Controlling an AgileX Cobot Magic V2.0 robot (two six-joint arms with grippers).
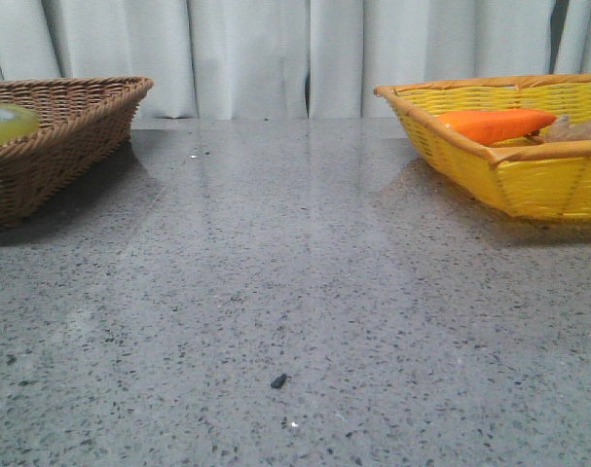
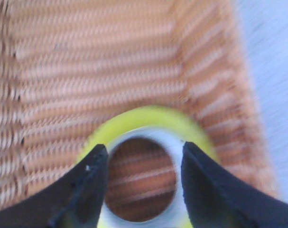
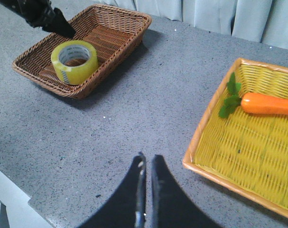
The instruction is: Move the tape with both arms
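Note:
The tape (image 3: 75, 66), a wide yellow roll with a white core, lies flat in the brown wicker basket (image 3: 127, 40). Its top shows over the basket rim in the front view (image 1: 3, 123). In the left wrist view my left gripper (image 2: 144, 159) is open right above the tape (image 2: 148, 118), one dark finger (image 2: 84, 185) on each side of the core hole. That view is blurred, so I cannot tell if the fingers touch the roll. The left gripper's tip also shows in the right wrist view (image 3: 56, 23). My right gripper (image 3: 148, 160) is shut and empty, high over the grey table.
A yellow wicker basket (image 1: 529, 180) stands at the right and holds an orange toy carrot (image 1: 495, 125) with green leaves (image 3: 230, 97). The brown basket (image 1: 76, 136) stands at the left. A small dark speck (image 1: 278, 381) lies on the grey table.

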